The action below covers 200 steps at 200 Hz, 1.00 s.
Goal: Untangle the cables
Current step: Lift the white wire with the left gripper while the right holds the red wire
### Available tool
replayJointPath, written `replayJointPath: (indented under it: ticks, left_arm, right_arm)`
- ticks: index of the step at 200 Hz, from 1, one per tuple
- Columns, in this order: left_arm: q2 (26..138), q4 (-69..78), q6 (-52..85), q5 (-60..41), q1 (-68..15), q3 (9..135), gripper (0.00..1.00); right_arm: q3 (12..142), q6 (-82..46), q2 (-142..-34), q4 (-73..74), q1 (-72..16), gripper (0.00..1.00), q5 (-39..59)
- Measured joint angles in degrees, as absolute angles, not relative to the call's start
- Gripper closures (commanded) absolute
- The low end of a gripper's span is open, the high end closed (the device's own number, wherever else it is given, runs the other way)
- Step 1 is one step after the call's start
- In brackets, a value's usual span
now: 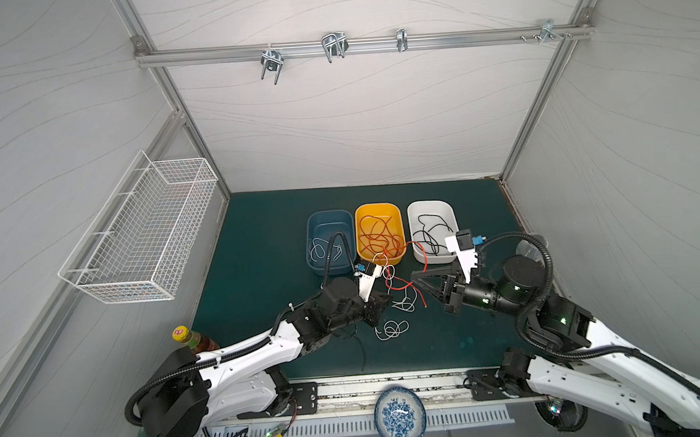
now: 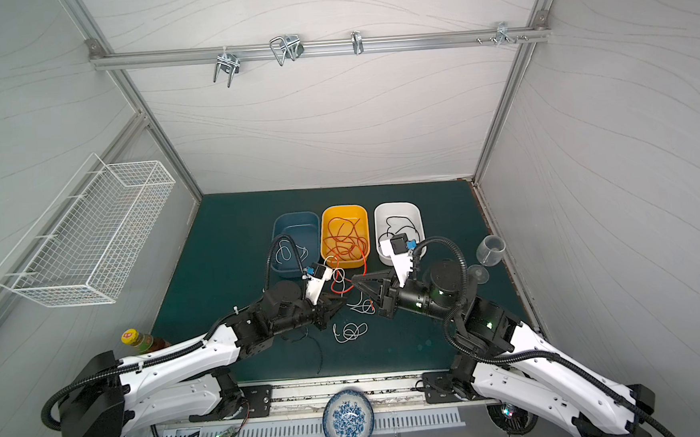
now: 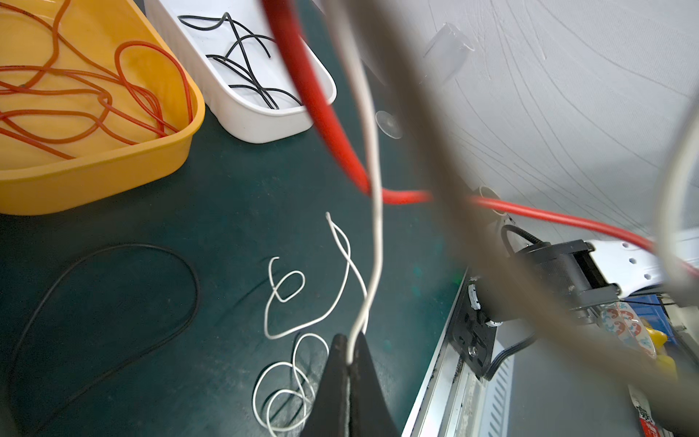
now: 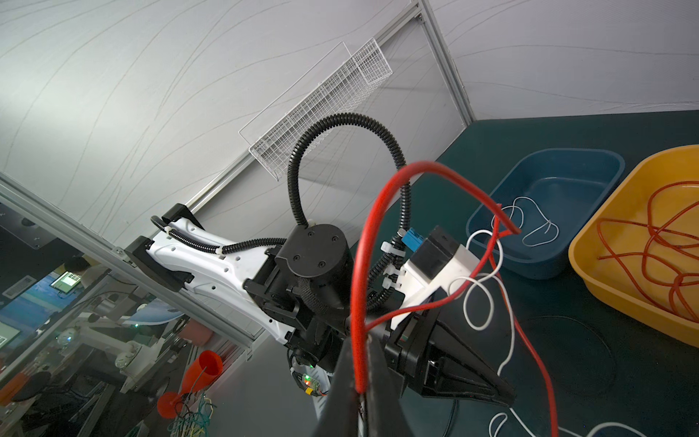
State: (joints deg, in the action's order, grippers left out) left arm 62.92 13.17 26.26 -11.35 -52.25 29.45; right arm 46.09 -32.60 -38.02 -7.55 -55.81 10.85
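A red cable (image 1: 402, 285) and a white cable (image 1: 405, 303) hang tangled together over the green mat, between my two grippers. My left gripper (image 3: 351, 340) is shut on the white cable (image 3: 376, 227), whose strand rises from the pinched tips; in both top views it sits left of the tangle (image 1: 388, 298) (image 2: 342, 305). My right gripper (image 4: 361, 344) is shut on the red cable (image 4: 378, 204), which loops up over the left arm. Seen from above, the right gripper (image 1: 415, 274) points left at the tangle. A loose white coil (image 1: 392, 329) and a black cable (image 3: 113, 302) lie on the mat.
At the back of the mat stand a blue bin (image 1: 329, 212) holding white cables, a yellow bin (image 1: 377, 205) holding red ones and a white bin (image 1: 429, 202) holding black ones. Clear cups (image 2: 489, 250) stand at the right, a bottle (image 1: 189, 339) front left, a patterned plate (image 1: 400, 416) at the front.
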Motion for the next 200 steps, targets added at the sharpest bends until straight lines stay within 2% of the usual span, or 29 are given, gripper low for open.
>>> replayJointPath:
  ticks: [61,112,200]
  left_arm:
    - [62.6,12.5,26.8,-11.6,-52.3,29.5,1.0]
    - [57.8,9.4,26.8,-11.0,-52.3,29.8,1.0]
    - [53.5,4.1,27.2,-10.4,-52.3,30.9,1.0]
  right_arm:
    - [46.0,-32.8,-35.6,-7.9,-55.8,1.0,7.3]
    - [44.1,-33.2,-34.3,-8.2,-54.6,1.0,5.1]
    - [38.0,-37.1,-31.6,-9.5,-45.0,1.0,6.4]
